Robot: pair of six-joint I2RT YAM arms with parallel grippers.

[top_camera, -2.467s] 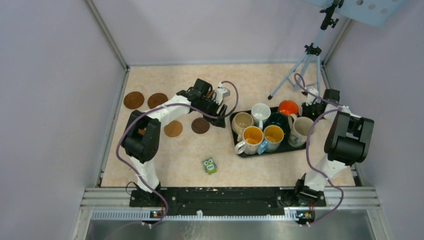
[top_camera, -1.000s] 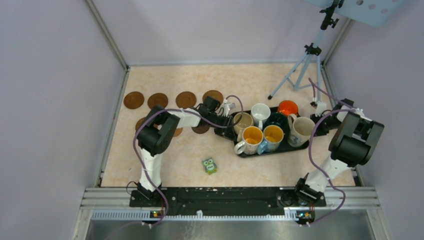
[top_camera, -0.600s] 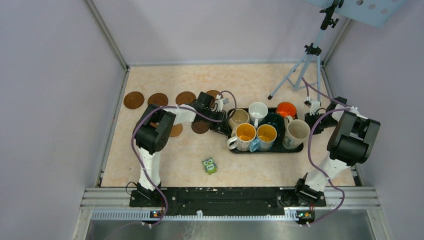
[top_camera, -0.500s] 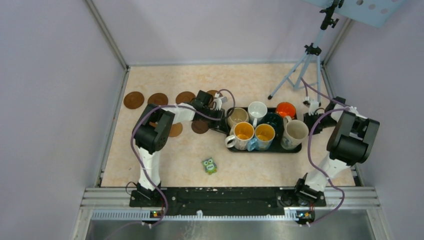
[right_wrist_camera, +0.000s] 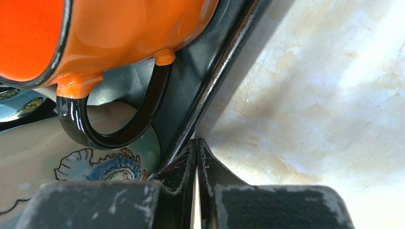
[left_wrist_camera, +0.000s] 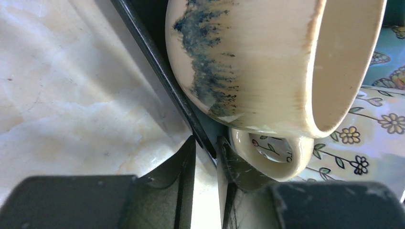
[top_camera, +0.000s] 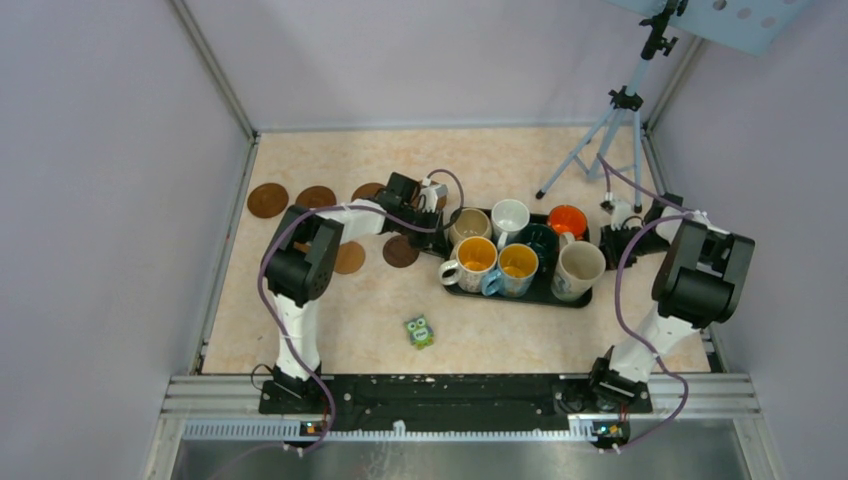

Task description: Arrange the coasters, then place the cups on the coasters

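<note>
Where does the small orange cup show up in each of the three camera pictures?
Top external: the small orange cup stands at the far right corner of the black tray.
Left wrist: not in it.
Right wrist: the cup fills the upper left, its dark handle hanging down.
Shared landmark: the black tray's rim runs through all three views.

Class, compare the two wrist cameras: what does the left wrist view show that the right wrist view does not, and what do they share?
Left wrist only: a beige blue-speckled cup, and the left gripper pinching the tray rim. Right wrist only: an orange cup with a black handle, and the right gripper shut at that rim. Both: the black tray and marbled table.
</note>
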